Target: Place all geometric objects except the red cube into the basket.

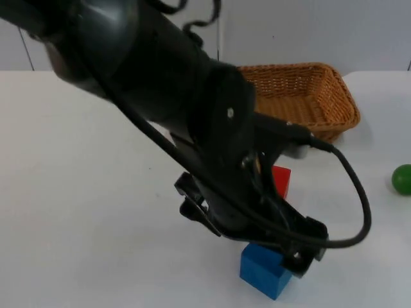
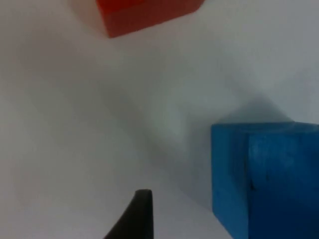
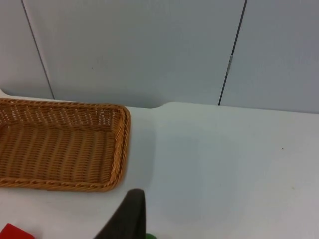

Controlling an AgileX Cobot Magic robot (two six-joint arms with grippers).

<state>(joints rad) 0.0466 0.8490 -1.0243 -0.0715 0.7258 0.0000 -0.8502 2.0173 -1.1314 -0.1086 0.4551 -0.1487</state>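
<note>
Blue block (image 1: 264, 271) sits just beside left tool (image 1: 302, 253); whether the tool is released or clenched, cannot tell. Right arm waits. Risk: an off-centre descent could shove it toward the red cube (image 1: 280, 180).

The basket (image 1: 302, 96) sits behind 2 cubes (image 1: 263, 269); a ball (image 1: 402, 179) lies right.

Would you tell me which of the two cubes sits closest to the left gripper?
The blue cube: the left gripper hangs right at it, while the red cube lies farther back, toward the basket.
</note>
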